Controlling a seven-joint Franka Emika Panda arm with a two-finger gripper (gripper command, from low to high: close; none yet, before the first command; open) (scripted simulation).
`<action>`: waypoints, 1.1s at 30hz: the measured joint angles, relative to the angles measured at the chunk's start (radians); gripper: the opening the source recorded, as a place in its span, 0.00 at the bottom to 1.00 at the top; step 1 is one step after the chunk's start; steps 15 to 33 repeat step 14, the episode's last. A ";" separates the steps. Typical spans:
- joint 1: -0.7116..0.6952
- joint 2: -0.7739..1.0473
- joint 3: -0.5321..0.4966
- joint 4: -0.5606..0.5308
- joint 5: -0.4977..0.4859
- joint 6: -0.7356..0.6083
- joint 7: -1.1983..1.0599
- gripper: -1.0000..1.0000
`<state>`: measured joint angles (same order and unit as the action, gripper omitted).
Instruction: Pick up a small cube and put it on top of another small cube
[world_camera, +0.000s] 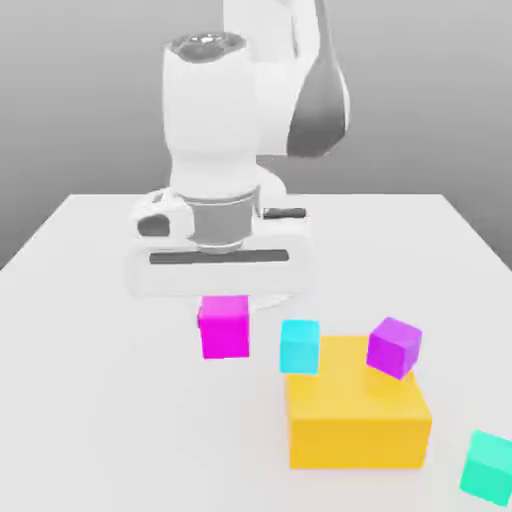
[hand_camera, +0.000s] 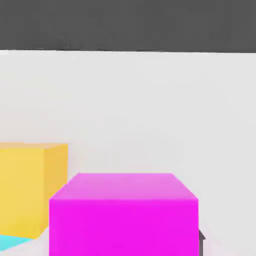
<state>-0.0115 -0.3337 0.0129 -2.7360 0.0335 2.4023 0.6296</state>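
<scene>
The small cube (world_camera: 224, 326), bright magenta, is held right under my hand above the white table (world_camera: 90, 380). In the hand view the small cube (hand_camera: 124, 215) is close and centred between the jaws. My gripper (world_camera: 224, 312) is shut on it from above. Its fingers are hidden behind the cube and the hand's body. A small cyan cube (world_camera: 299, 346) stands just to the exterior view's right of the magenta one, touching the yellow block's far left corner. A sliver of the cyan cube (hand_camera: 12, 242) also appears beside the yellow block (hand_camera: 30, 185).
A large yellow block (world_camera: 358, 420) stands at the front, towards the exterior view's right. A tilted violet cube (world_camera: 394, 347) shows at its far right corner; I cannot tell whether it rests on the block. A teal cube (world_camera: 488, 467) lies near the right edge.
</scene>
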 joint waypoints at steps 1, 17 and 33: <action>0.019 -0.036 0.013 -0.021 0.005 -0.015 -0.009 0.00; 0.106 -0.026 0.082 -0.174 0.030 0.148 -0.051 1.00; 0.106 -0.026 0.082 -0.174 0.030 0.148 -0.051 1.00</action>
